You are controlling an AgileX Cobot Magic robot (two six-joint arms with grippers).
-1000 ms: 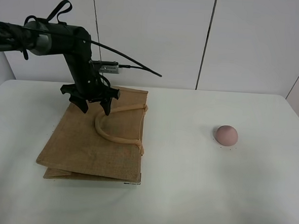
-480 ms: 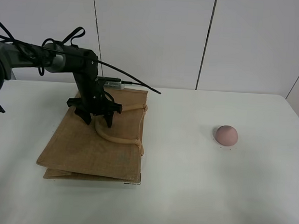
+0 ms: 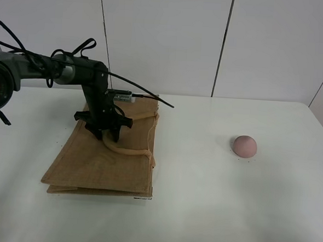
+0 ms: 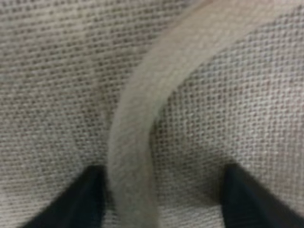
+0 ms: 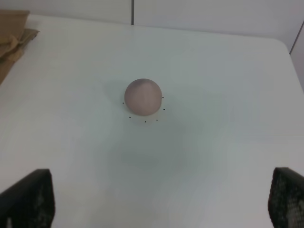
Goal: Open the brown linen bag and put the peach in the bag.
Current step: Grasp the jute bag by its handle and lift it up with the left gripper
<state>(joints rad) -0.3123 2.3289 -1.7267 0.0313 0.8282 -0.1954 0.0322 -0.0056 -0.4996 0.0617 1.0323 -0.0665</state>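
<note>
The brown linen bag (image 3: 101, 161) lies flat on the left of the table, its light loop handle (image 3: 128, 150) resting on top. My left gripper (image 3: 107, 134) is pressed down onto the bag's far part. In the left wrist view its open fingertips (image 4: 90, 199) straddle the handle (image 4: 135, 156) against the coarse weave (image 4: 57, 71), and the gripper (image 4: 164, 206) is not closed on it. The pink peach (image 3: 244, 146) sits alone on the right. In the right wrist view the peach (image 5: 143, 97) lies ahead of my open, empty right gripper (image 5: 156, 204).
The white table (image 3: 200, 211) has a white panelled wall behind it. A corner of the bag (image 5: 12, 33) shows at the edge of the right wrist view. The right arm is out of the exterior view.
My left gripper has come down from above the bag onto it, over the handle's bend. The bag's lifted front edge has settled flatter. The peach has not moved.
</note>
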